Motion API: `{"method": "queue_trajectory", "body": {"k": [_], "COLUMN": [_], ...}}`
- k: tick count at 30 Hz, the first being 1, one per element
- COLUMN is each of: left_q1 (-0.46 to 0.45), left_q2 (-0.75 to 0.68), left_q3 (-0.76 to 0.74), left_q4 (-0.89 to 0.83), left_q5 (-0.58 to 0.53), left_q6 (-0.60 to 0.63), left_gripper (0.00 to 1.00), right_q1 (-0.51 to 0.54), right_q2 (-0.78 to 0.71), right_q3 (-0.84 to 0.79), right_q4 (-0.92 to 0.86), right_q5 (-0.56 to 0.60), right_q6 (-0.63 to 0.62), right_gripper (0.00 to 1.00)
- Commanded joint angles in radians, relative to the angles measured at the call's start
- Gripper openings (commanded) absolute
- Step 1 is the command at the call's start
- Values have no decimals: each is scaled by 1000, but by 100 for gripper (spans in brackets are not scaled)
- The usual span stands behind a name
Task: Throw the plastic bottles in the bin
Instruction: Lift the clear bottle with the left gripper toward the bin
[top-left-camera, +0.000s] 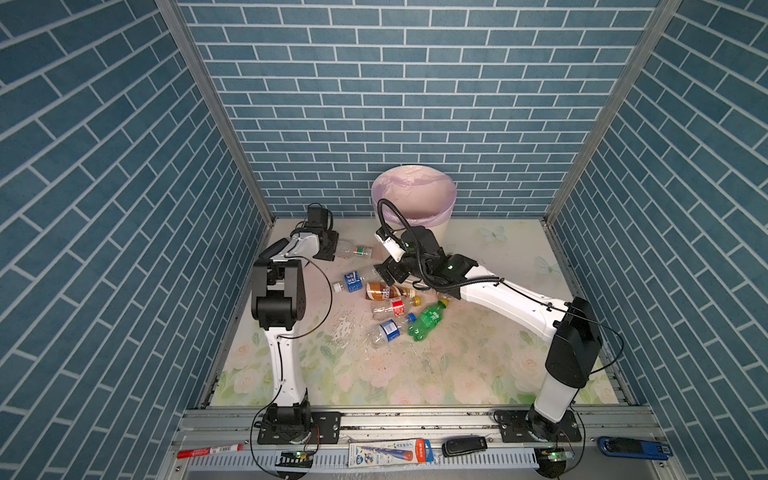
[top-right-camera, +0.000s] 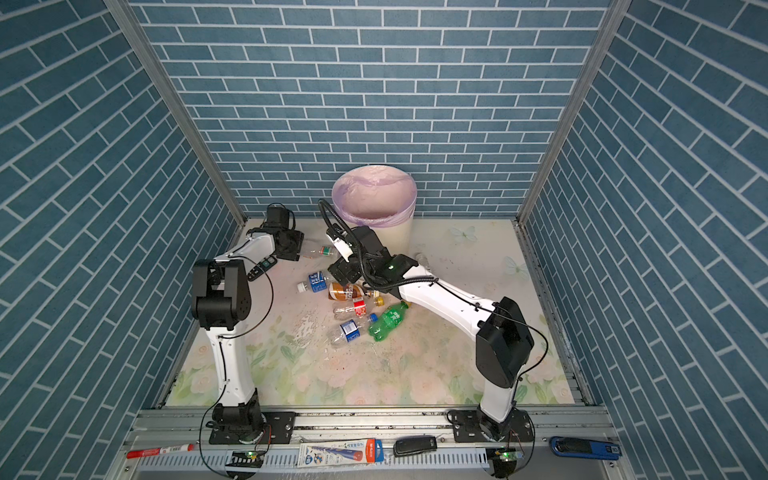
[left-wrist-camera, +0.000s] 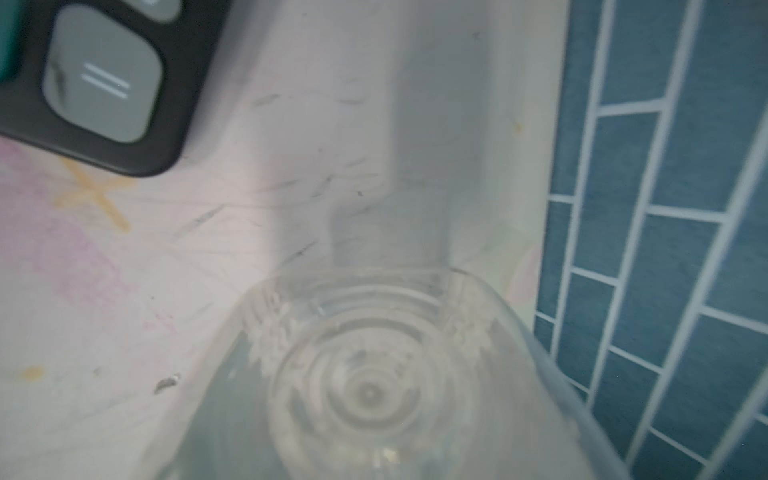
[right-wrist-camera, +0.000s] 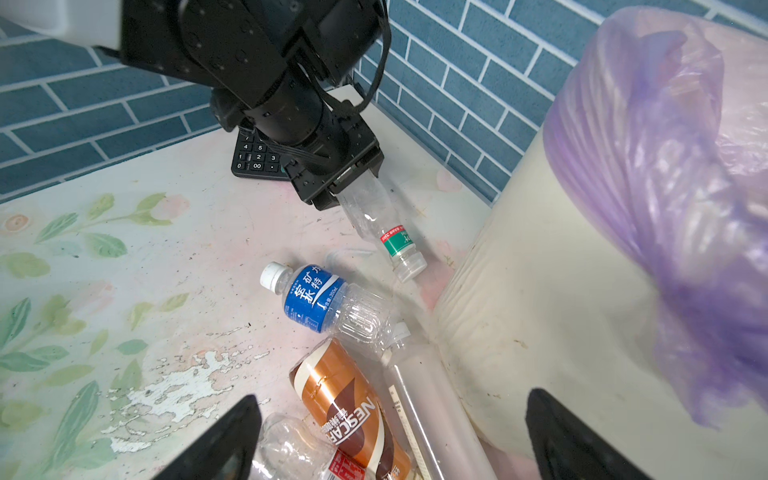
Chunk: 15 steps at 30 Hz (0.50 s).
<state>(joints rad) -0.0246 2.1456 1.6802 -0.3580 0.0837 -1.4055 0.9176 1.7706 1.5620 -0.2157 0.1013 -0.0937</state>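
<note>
Looking across the counter (top-left-camera: 457, 365), you have the left fingers (right-wrist-camera: 322, 195) clamped on the base end of a clear bottle with a green label (right-wrist-camera: 384, 226), at the back left just beside the black calculator (right-wrist-camera: 255, 160). The bottle's neck slants down toward the foot of the bin (right-wrist-camera: 519, 311); whether it rests on the counter you cannot tell. The left wrist view shows that bottle's ribbed bottom at the lower middle, blurred and very close. Your right fingers (right-wrist-camera: 224, 440) stand wide apart with nothing between them, hanging over the heap beside the bin's wall. Below them lie a blue-labelled bottle (right-wrist-camera: 316, 299) with a white cap and a brown-labelled bottle (right-wrist-camera: 349, 399), touching each other. In both top views the bin stands at the back of the counter, near the middle. Nearer you lie a red-labelled bottle (top-left-camera: 390, 307), a green bottle (top-left-camera: 428, 318) and a blue-capped bottle (top-left-camera: 388, 329), all on their sides and close together.
</note>
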Motion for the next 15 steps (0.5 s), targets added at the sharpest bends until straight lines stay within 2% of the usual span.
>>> {"method": "queue_trajectory", "body": {"k": [1,8,15], "left_q1": [5,3,-11], "left_q2": [-73,-211,-383], "left_q3": [-31,-164,-264], "left_q4": [88,226,304], "left_q5": [17,86,160], "left_q6": [57,160,365], "left_gripper": [50,51,52], "right_q1": [-8,-11,-23], "right_q2": [-52,-81,-96], "right_q3": [-25,-15,17], "right_q4": [12,-4,-22], "right_q5": [-2,-40,-114], "right_q6": [45,82,138], "right_gripper": [99,99,99]}}
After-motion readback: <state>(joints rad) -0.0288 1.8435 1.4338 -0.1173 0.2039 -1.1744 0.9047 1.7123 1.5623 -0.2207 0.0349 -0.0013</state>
